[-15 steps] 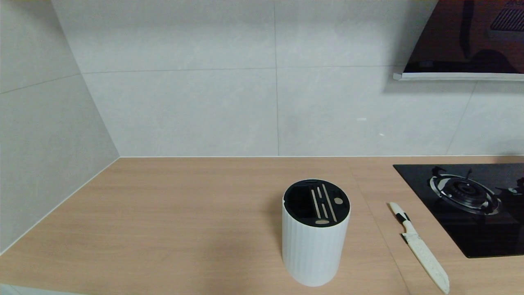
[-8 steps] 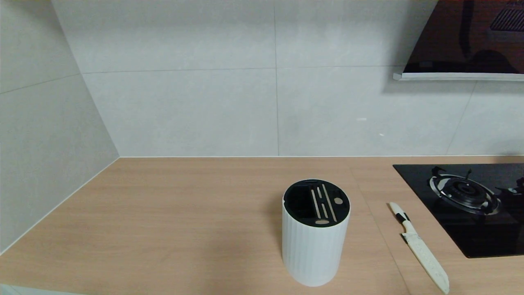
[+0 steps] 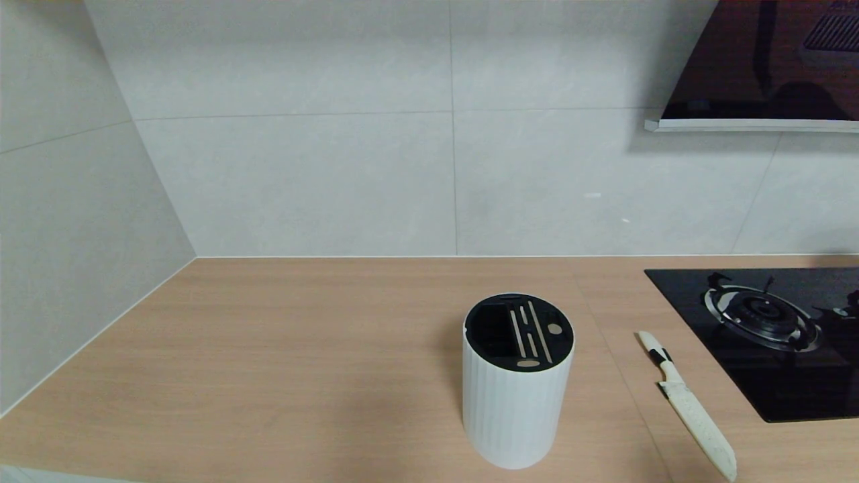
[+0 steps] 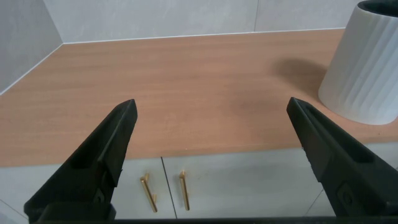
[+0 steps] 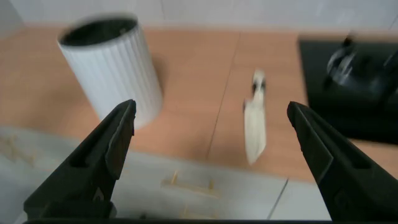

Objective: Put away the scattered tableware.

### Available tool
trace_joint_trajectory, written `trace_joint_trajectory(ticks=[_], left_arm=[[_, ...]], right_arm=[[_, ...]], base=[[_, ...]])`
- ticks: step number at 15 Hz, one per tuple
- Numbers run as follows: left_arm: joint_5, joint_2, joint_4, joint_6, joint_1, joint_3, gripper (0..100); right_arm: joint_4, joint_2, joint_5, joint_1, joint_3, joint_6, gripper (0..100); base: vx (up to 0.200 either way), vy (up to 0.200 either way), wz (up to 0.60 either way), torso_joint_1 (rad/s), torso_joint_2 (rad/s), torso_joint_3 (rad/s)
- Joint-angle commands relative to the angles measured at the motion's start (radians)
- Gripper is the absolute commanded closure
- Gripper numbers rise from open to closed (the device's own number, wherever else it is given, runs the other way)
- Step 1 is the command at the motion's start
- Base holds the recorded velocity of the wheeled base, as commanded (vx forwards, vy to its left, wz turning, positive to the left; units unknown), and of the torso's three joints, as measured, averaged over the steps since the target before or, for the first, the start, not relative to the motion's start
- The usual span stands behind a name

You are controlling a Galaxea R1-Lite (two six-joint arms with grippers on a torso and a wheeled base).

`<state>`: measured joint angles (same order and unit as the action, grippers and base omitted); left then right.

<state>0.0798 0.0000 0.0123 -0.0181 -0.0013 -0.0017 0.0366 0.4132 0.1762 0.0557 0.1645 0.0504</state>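
Since the knife (image 3: 684, 402) lies flat on the counter (image 3: 302, 349) right of the holder (image 3: 517, 396), between the holder and the stove (image 3: 765, 335), you want the right arm for it. Right gripper (image 5: 210, 111): jaws spread wide, nothing in them, knife ahead and roughly in line with the gap. Left gripper (image 4: 210, 106): jaws spread too, empty, on the holder's left, so the holder stands between it and the knife. The knife's long axis runs front to back, handle toward the wall, blade tip toward the front edge and angled slightly away from the holder. My read: close the jaws across that axis, at the handle. The holder's slots look empty.
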Motion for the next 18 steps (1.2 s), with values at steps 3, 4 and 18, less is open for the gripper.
trace_joint_trajectory(ticks=[3, 4, 18], left_arm=[[0.000, 0.000, 0.000, 0.000, 0.000, 0.000, 0], [0.000, 0.000, 0.000, 0.000, 0.000, 0.000, 0], [0.000, 0.000, 0.000, 0.000, 0.000, 0.000, 0]], right_arm=[[0.080, 0.535, -0.018, 0.024, 0.115, -0.012, 0], [0.098, 0.592, -0.058, 0.024, 0.138, -0.014, 0], [0.612, 1.420, -0.236, 0.047, 0.279, -0.057, 0]], base=[[0.000, 0.000, 0.00, 0.000, 0.00, 0.000], [0.000, 0.000, 0.00, 0.000, 0.00, 0.000], [0.000, 0.000, 0.00, 0.000, 0.00, 0.000]])
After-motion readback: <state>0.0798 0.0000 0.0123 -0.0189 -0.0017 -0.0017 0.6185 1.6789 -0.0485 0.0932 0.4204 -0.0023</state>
